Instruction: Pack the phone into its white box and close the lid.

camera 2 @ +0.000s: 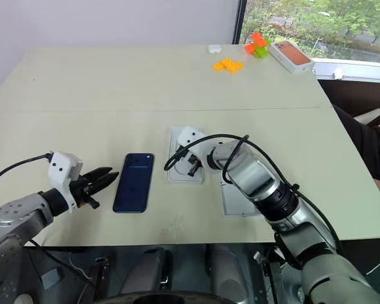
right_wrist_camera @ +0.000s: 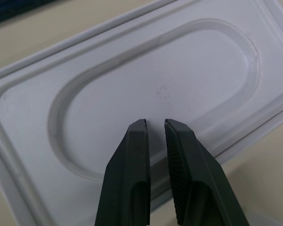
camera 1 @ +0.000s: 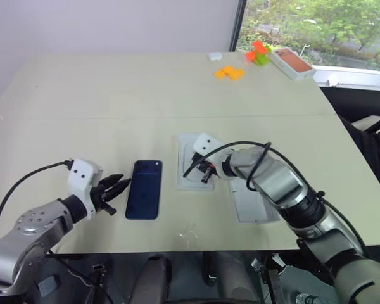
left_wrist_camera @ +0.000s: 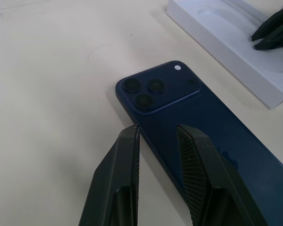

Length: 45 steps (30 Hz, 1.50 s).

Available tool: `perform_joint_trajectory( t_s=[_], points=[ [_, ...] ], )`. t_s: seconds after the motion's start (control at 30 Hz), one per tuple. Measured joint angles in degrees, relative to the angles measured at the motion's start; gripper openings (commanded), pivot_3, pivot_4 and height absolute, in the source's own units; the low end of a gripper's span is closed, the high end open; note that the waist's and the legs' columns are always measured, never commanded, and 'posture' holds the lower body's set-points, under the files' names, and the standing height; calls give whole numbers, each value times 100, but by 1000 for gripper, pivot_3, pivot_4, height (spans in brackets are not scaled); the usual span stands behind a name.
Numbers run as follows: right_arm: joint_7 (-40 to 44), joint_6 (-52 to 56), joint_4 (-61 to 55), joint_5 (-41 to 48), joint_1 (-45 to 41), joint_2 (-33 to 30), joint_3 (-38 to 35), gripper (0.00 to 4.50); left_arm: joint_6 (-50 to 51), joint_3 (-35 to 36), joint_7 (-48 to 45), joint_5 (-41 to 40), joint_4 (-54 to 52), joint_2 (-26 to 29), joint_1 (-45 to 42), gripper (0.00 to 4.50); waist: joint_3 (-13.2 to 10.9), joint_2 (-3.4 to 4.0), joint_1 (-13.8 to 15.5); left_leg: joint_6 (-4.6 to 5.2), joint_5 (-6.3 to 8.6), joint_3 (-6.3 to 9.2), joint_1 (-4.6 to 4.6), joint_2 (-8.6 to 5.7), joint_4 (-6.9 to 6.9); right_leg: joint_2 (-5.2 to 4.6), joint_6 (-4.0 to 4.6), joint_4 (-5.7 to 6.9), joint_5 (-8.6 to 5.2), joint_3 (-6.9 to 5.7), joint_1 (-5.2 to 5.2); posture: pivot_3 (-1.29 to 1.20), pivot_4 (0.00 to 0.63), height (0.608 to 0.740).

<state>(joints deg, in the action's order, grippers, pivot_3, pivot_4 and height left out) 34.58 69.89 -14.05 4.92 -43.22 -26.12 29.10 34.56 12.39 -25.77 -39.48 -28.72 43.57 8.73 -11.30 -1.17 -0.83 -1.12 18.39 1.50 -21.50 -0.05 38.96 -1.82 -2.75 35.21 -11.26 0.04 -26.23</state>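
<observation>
Your left pincer (camera 1: 116, 189), slightly parted and empty, has the phone (camera 1: 144, 189) just ahead on the tabletop (camera 1: 114, 95), unpacked. Your right pincer (camera 1: 204, 173), nearly closed and empty, hovers over the white moulded insert (right_wrist_camera: 132, 94); its wrist view reveals the rounded recess. Packing and closing remain.

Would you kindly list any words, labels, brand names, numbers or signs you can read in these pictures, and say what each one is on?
No words, brand names or numbers can be read.
White moulded insert: a small embossed triangular mark in the middle of its rounded recess, too faint to read.
Phone: plain dark blue back, no legible lettering.
White box with orange-red top: too small to show any print.
</observation>
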Motion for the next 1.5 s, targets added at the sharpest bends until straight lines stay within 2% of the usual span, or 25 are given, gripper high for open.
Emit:
perform_joint_trajectory(
  t_s=[0.3, 0.57, 0.83, 0.93, 1.13, 1.27, 1.4, 1.5],
  points=[
    [-3, 73, -68, 68, -36, -26, -24, 651, 92, -23, -138, 160, 0, -144, -166, 1321, 1, -2, -13, 0, 0, 0, 0, 0, 2, 2, -7, 1, 5, 1, -2, 0, 150, 740],
    [-137, -2212, -485, 85, 585, 180, -612, 651, 139, -11, -176, 274, -5, -283, -177, 1321, 1, -2, -3, 0, 0, 1, 0, 2, 3, 5, -10, 2, 6, 1, 2, 0, 150, 740],
    [281, -2313, -533, 640, 1089, 27, -1348, 651, 373, 485, -69, 56, 63, -591, -171, 1321, 2, -3, -9, 0, 0, 0, 7, 3, 13, 7, -8, 10, 7, 2, 9, 0, 150, 740],
    [422, -2342, -634, 811, 1170, 18, -1421, 1545, 569, 762, 51, -187, 131, -753, -191, 1321, 2, -3, -15, 0, 0, 2, 10, 6, 13, 15, -8, 17, 7, 1, 8, 0, 150, 740],
    [785, -2578, -970, 963, 1366, -232, -1239, 4480, 1187, 1377, 424, -904, 306, -956, -258, 1321, 2, -4, -8, 0, 0, 2, 13, 8, 21, 12, -8, 27, 7, 1, 10, 0, 150, 740],
    [802, -2892, -1061, 824, 1384, -238, -1048, 4480, 1463, 1595, 560, -1262, 349, -1002, -246, 1321, 4, -7, -12, 0, -1, 3, 15, 7, 21, 14, -8, 28, 7, 1, 12, 0, 150, 740],
    [799, -2917, -1027, 740, 1354, -187, -864, 3039, 1625, 1831, 699, -1511, 408, -1020, -204, 1321, 4, -6, -14, 0, -1, 3, 15, 7, 21, 14, -7, 30, 7, 1, 11, 0, 150, 740],
    [799, -2907, -806, 623, 1132, -44, -592, 1408, 1811, 1907, 759, -1742, 454, -1017, -143, 1321, 4, -6, -19, -3, -2, 2, 16, 6, 21, 14, -2, 30, 9, 2, 11, 0, 150, 740]
  ],
)
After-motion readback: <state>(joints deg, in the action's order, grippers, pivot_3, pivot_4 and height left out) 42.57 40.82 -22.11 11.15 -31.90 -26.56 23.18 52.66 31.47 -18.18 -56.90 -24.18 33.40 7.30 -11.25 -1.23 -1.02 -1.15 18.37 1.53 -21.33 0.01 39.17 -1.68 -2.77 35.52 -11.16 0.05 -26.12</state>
